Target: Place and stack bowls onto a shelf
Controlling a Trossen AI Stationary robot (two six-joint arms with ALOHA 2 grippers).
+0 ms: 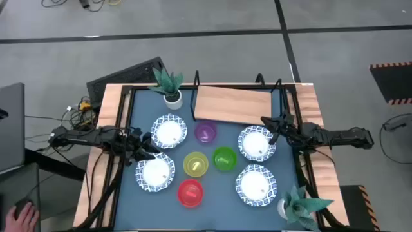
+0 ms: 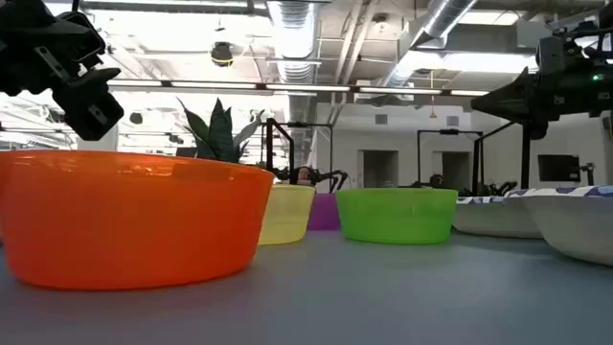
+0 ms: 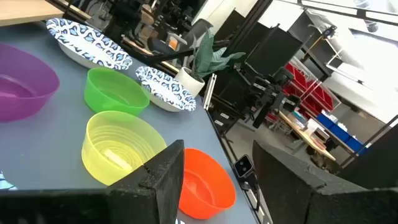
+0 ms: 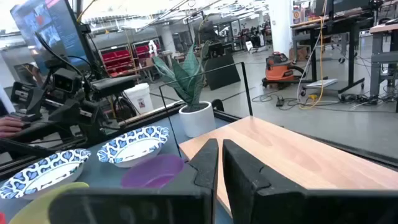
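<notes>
Four white bowls with blue patterned rims rest on the blue table: two on the left (image 1: 169,131) (image 1: 155,173) and two on the right (image 1: 257,143) (image 1: 255,185). Between them sit the purple bowl (image 1: 205,133), yellow bowl (image 1: 196,164), green bowl (image 1: 224,158) and red bowl (image 1: 190,193). The wooden shelf (image 1: 235,103) stands at the far side with nothing on it. My left gripper (image 1: 149,143) (image 3: 217,174) hovers open between the two left white bowls. My right gripper (image 1: 269,124) (image 4: 220,158) is shut above the far rim of the right far white bowl, beside the shelf's near right corner.
One potted spiky plant (image 1: 170,87) stands at the shelf's left end, another (image 1: 299,203) at the table's near right corner. Black frame rails run along the table's left and right sides. A person's hand (image 1: 22,216) shows at the picture's lower left, off the table.
</notes>
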